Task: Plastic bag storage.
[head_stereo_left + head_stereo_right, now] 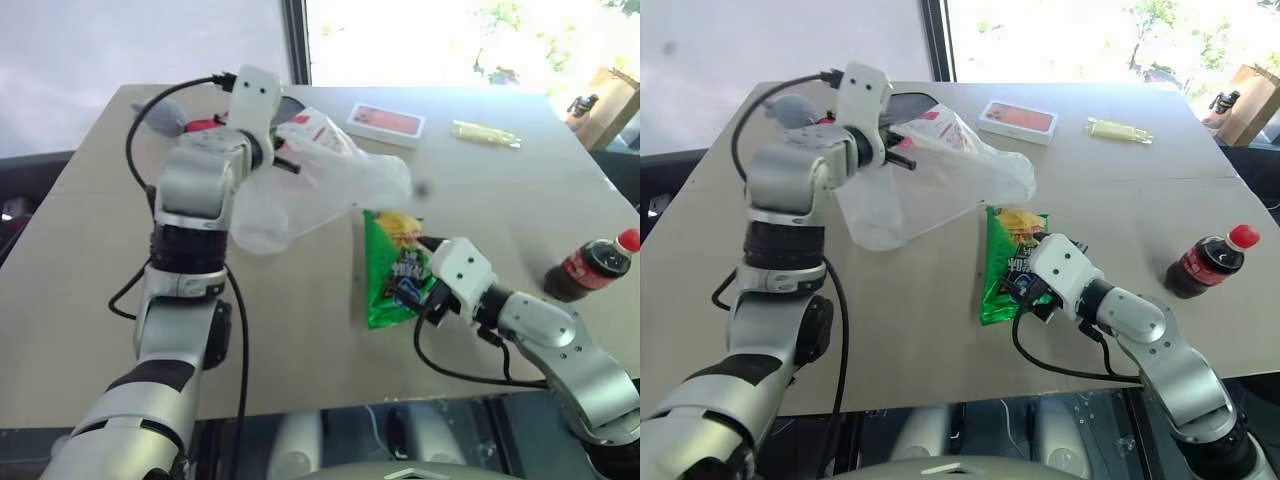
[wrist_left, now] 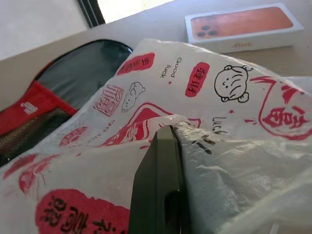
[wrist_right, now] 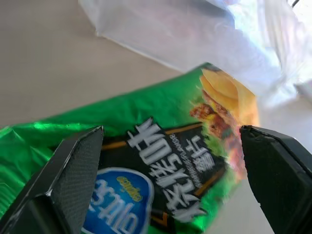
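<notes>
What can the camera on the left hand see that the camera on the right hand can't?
Left wrist view: the left gripper shut on the plastic bag, the bag's red cartoons, a phone box and a red and black pouch behind it.

Right wrist view: the right gripper open, a finger on either side of the green snack packet lying on the table.

Both: the plastic bag and the table.

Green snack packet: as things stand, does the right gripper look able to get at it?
Probably yes. The right gripper is open, its fingers spread on either side of the green snack packet, which lies flat on the table. The plastic bag, held up by the left gripper, hangs just beyond it.
</notes>
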`<act>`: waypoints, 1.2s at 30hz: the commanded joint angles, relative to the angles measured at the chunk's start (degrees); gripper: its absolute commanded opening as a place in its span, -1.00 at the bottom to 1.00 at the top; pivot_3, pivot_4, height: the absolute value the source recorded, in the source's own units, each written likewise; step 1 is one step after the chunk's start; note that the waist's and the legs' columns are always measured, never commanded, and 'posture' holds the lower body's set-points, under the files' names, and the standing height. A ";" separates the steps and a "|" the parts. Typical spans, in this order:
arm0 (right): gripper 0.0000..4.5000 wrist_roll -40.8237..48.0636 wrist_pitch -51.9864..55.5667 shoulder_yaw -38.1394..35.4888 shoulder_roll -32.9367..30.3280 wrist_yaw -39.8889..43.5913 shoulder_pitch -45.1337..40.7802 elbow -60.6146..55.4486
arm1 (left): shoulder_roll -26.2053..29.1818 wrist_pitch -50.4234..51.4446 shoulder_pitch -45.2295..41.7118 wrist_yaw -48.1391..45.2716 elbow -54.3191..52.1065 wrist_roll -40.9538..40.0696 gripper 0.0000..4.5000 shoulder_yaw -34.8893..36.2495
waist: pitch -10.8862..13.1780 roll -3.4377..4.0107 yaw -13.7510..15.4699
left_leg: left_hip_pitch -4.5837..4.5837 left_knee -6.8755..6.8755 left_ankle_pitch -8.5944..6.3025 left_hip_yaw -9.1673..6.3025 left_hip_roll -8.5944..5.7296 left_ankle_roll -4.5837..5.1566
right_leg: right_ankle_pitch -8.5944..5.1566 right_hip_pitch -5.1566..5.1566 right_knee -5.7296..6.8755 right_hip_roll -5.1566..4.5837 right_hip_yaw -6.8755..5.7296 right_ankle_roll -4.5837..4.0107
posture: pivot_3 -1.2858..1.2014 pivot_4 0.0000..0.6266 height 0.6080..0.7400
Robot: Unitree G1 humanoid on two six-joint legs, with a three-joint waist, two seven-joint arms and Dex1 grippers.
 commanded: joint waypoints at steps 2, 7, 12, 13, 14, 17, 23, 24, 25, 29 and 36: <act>1.00 1.65 -2.91 -4.77 -6.48 5.11 2.08 -3.77 | -0.52 -2.37 -1.48 1.56 -0.79 0.61 -0.98 -0.59 | 0.01 0.01 0.18 | -0.02 0.00 0.00 0.01 -0.01 0.00 | 0.00 0.00 -0.03 -0.02 -0.01 0.00 | 0.03 -0.52 1.00; 1.00 2.28 -12.06 -13.95 -14.03 11.59 16.22 -11.57 | 0.27 -2.72 -1.17 1.86 -0.11 0.07 -0.98 0.38 | 0.04 0.03 0.17 | -0.17 -0.03 -0.01 -0.07 -0.06 0.00 | -0.04 -0.08 -0.08 -0.05 -0.08 0.04 | 0.03 -0.52 1.00; 1.00 -5.75 -18.70 -12.03 -19.55 12.23 22.21 -11.99 | 0.41 -2.36 -1.00 1.70 0.31 -0.50 -0.98 0.69 | 0.07 -0.03 -0.35 | -0.05 -0.01 -0.01 -0.06 -0.05 0.00 | -0.04 -0.04 0.00 -0.03 -0.05 0.07 | 0.03 -0.52 1.00; 1.00 -10.74 -19.88 -7.99 -19.59 9.70 20.36 -8.94 | 0.41 -2.09 -1.18 1.52 0.29 -0.64 -0.98 0.68 | 0.08 -0.03 -0.42 | -0.04 -0.01 0.00 -0.06 -0.05 0.00 | -0.05 -0.04 0.00 -0.03 -0.05 0.08 | 0.03 -0.52 1.00; 1.00 -14.60 -20.66 -4.64 -19.32 7.83 18.56 -6.19 | 0.44 -1.86 -1.32 1.37 0.25 -0.73 -0.98 0.66 | 0.08 -0.08 -0.58 | -0.02 0.02 0.00 -0.04 -0.05 -0.01 | -0.06 -0.03 0.00 -0.03 -0.04 0.10 | 0.03 -0.52 1.00; 1.00 -23.73 -24.99 3.77 -15.22 2.90 12.17 4.07 | 0.68 -1.00 -1.75 0.59 -0.03 -1.09 -0.98 0.25 | 0.10 -0.08 -1.01 | 0.12 0.17 0.01 -0.03 -0.02 -0.01 | -0.15 0.12 0.02 -0.03 -0.04 0.24 | 0.03 -0.52 1.00; 0.76 -30.18 -31.90 8.46 -9.17 -1.28 6.32 17.07 | 1.09 -0.11 -2.13 -0.37 -1.17 -1.23 -1.00 -0.74 | 0.13 -0.05 -0.99 | 0.03 0.16 0.01 -0.05 -0.04 -0.02 | -0.03 0.10 0.02 -0.03 -0.03 0.06 | 0.03 -0.52 1.00; 0.65 -30.16 -32.79 8.32 -8.80 -1.05 6.19 17.54 | 1.09 -0.01 -2.16 -0.41 -1.23 -1.24 -1.00 -0.76 | 0.14 -0.03 -0.91 | 0.02 0.16 0.02 -0.06 -0.05 -0.03 | -0.03 0.09 0.02 -0.03 -0.03 0.06 | 0.03 -0.52 1.00; 0.43 -30.26 -33.12 7.91 -8.18 -1.30 6.07 17.71 | 1.14 0.11 -2.13 -0.50 -1.35 -1.29 -1.00 -0.81 | 0.14 -0.04 -0.85 | 0.01 0.15 0.01 -0.05 -0.06 -0.03 | -0.04 0.09 0.01 -0.04 -0.03 0.06 | 0.03 -0.52 1.00; -0.39 -30.57 -35.01 6.81 -6.68 -1.72 5.10 16.98 | 1.00 0.97 -2.14 -0.65 -1.40 -1.79 -1.00 -0.81 | 0.15 -0.03 -0.95 | -0.01 0.10 0.01 -0.06 -0.06 -0.04 | -0.04 0.06 -0.01 -0.04 -0.03 0.07 | 0.03 -0.52 1.00; -0.97 -26.60 -33.16 3.00 -3.53 0.34 2.27 10.56 | -0.19 3.18 -4.62 -1.58 0.78 -4.23 -1.00 0.31 | 0.17 -0.03 -1.00 | -0.01 0.10 0.01 -0.09 -0.05 -0.03 | -0.03 0.07 0.03 -0.03 -0.07 0.07 | 0.03 -0.52 1.00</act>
